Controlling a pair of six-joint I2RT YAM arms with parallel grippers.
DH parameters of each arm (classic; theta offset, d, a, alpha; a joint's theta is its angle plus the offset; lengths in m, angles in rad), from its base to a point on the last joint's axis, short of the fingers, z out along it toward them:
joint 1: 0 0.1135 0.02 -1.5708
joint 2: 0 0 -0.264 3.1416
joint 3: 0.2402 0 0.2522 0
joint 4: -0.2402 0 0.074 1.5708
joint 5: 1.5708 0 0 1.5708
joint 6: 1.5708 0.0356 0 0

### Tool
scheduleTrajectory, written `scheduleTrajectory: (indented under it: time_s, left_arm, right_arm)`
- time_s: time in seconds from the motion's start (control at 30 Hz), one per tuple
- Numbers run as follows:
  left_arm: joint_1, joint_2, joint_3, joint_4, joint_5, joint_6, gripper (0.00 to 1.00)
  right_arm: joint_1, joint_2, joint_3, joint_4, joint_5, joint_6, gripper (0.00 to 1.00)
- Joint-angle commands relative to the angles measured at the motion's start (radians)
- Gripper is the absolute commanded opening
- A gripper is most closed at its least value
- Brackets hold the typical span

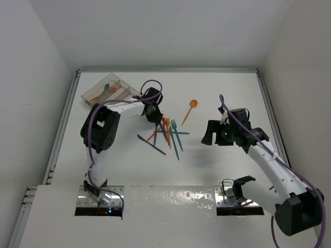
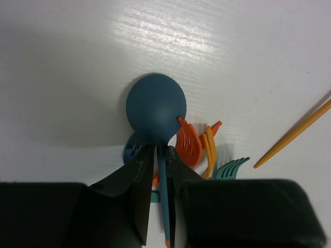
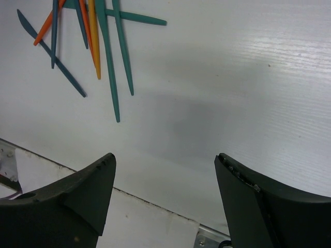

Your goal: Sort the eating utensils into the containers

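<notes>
My left gripper (image 2: 162, 155) is slightly open around the handle of a dark blue spoon (image 2: 156, 107), over the far end of the utensil pile (image 1: 166, 135); it also shows in the top view (image 1: 153, 114). Under the spoon lie orange forks (image 2: 190, 143) and a dark blue fork, and to its right a teal fork. The clear three-compartment tray (image 1: 107, 91) stands at the far left and holds a teal spoon and an orange utensil. A lone orange spoon (image 1: 190, 109) lies right of the pile. My right gripper (image 1: 211, 135) is open and empty, right of the pile.
In the right wrist view, teal, orange and dark blue handles (image 3: 103, 46) lie at the upper left. The table's near edge (image 3: 155, 204) runs just below the open fingers. White walls enclose the table on three sides.
</notes>
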Motion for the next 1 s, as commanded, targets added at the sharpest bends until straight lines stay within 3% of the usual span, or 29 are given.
scheduleTrajectory:
  time_s: [0.0,0.27,0.47,0.8,0.97]
  left_arm:
    - [-0.014,0.018,0.037,0.000,-0.014,-0.017,0.14]
    - [-0.020,0.049,0.056,-0.026,-0.026,-0.022,0.14]
    - [-0.021,0.035,0.070,-0.037,-0.038,-0.017,0.00]
    - [-0.021,-0.132,0.152,-0.112,-0.107,0.052,0.00]
    - [-0.021,-0.135,0.192,-0.204,-0.168,0.122,0.00]
  right_arm:
    - [0.005,-0.004,0.002,0.016,0.002,-0.024,0.77]
    - [0.003,-0.007,-0.001,0.016,0.001,-0.036,0.77]
    - [0.005,-0.015,-0.008,0.020,0.001,-0.038,0.77]
    - [0.003,-0.041,0.022,0.006,-0.005,-0.040,0.77]
    - [0.005,-0.055,0.029,0.010,-0.013,-0.040,0.77]
